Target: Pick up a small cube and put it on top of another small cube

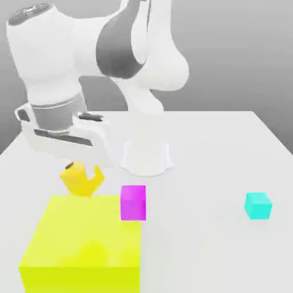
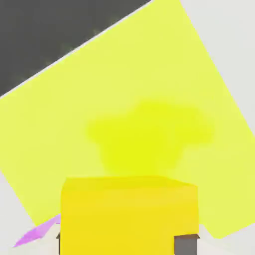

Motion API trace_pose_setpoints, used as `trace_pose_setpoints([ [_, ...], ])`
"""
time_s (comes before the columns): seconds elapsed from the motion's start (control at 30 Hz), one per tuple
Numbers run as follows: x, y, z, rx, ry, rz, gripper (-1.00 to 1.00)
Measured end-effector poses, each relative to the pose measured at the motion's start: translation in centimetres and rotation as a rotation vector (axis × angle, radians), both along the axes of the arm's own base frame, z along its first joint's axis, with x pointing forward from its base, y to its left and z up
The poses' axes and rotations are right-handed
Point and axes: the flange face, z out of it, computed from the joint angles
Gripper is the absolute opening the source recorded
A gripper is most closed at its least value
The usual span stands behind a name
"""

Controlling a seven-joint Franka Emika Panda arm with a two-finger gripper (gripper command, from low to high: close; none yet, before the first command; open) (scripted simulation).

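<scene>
- Block, lime-yellow (image 1: 86, 229), large, flat-topped: located at the exterior view's lower left, cut by the frame's bottom edge; a darker yellow patch is borne on its top.
- Cube, magenta (image 1: 133, 203), small: located just left of centre in the exterior view, below mid-height; the block's far right corner is overlapped by it. Whether the block is touched cannot be told.
- Cube, cyan (image 1: 258, 206), small: located at the exterior view's right, below mid-height, on the white table (image 1: 197, 171), well apart from the block.
- Small orange-yellow cube (image 1: 79, 184), the task's piece: held up at the exterior view's left, above the block; partly hidden there.
- Gripper (image 1: 83, 178), two-fingered: pinching the small orange-yellow cube, one side of which is seen against a dark fingertip (image 2: 186, 245) in the hand view.
- Arm (image 1: 54, 63), white and grey: extended across the exterior view's upper left, its base (image 1: 146, 157) set on the table near centre.
</scene>
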Motion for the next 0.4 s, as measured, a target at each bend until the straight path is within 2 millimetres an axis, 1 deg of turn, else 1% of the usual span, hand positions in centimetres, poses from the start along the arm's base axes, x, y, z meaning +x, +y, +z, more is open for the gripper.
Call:
trace_pose_setpoints([
  [0.03, -0.5, 1.6, 0.4, -0.016, -0.007, 0.005, -1.00],
  [0.1, -1.4, 4.1, 1.0, -0.049, -0.021, -0.009, -1.00],
  [0.13, -2.0, 5.2, 1.1, -0.066, -0.029, -0.022, -1.00],
  [0.17, -2.3, 6.0, 0.8, -0.078, -0.035, -0.032, -1.00],
  [0.23, -2.4, 6.5, -1.1, -0.089, -0.039, -0.040, -1.00],
  [0.3, -2.5, 6.6, -3.5, -0.092, -0.040, -0.042, -1.00],
  [0.33, -2.6, 6.6, -4.6, -0.093, -0.040, -0.042, 1.00],
  [0.4, -2.6, 6.6, -4.6, -0.093, -0.040, -0.041, 1.00],
])
